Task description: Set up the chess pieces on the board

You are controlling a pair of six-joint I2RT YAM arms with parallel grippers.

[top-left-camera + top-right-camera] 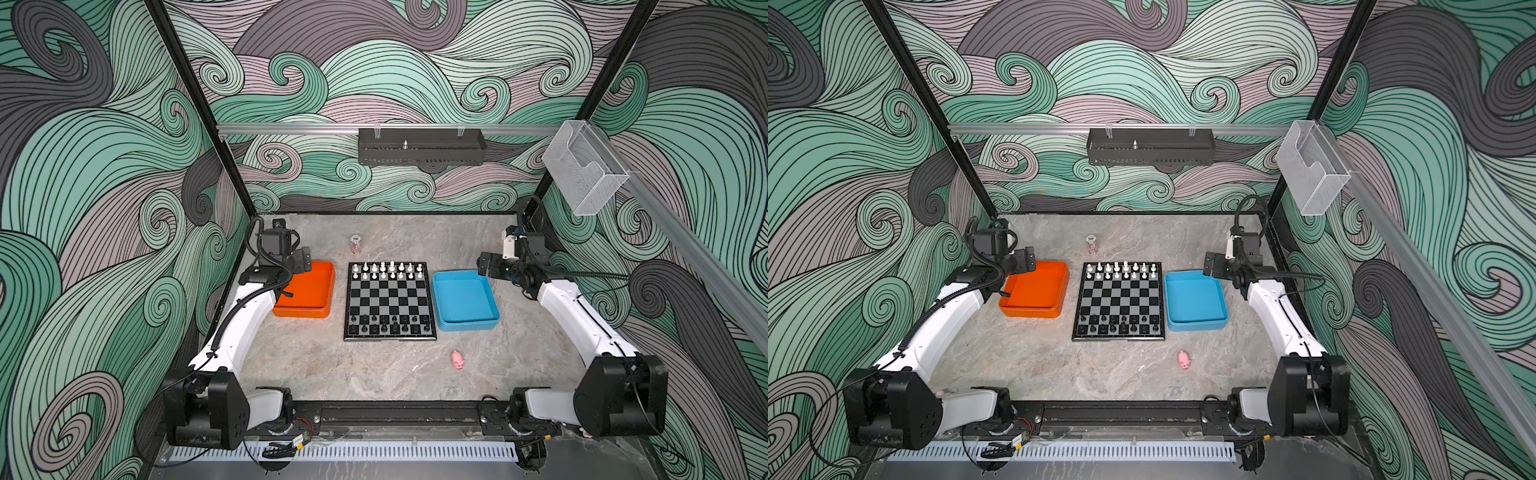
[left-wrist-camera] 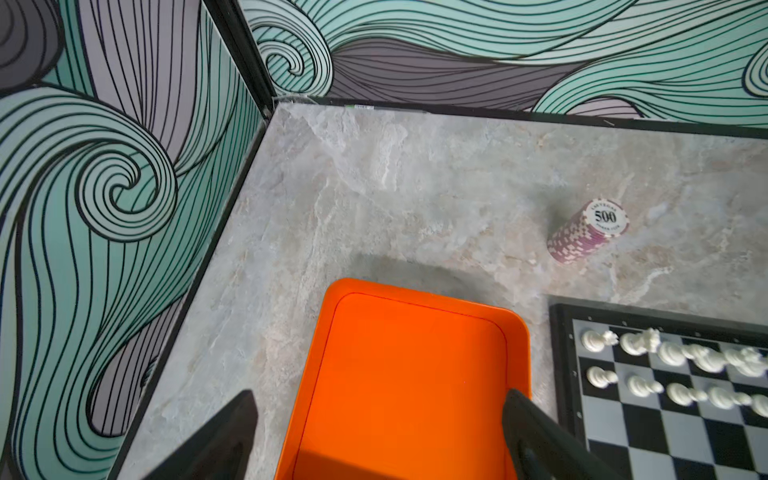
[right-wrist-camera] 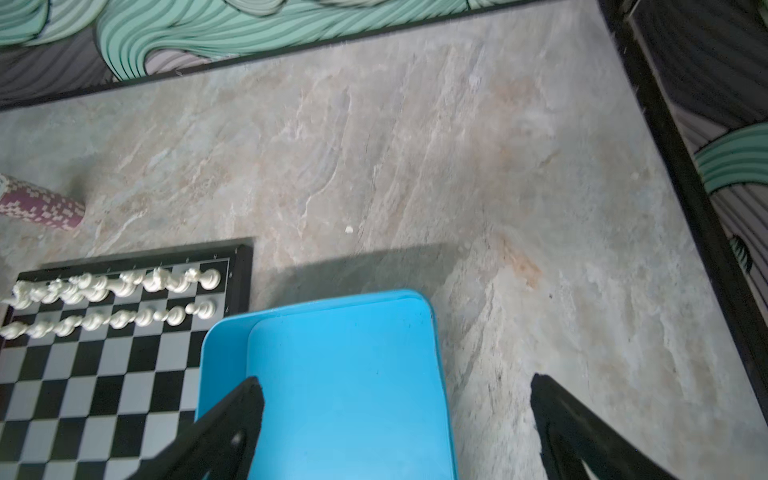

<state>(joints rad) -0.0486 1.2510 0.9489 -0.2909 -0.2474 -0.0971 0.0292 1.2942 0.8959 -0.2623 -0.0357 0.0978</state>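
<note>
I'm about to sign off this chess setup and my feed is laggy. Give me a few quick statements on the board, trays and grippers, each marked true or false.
1. The white pieces stand on the two far rows of the board. True.
2. Some white pieces lie in the orange tray. False: no piece shows in it.
3. The left gripper is shut on a white piece. False: its jaws are open and empty, above the orange tray.
4. The pink pig lies on the table, off the board. True.
5. The poker chip stack stands on the board. False: it stands on the table behind the board.
</note>
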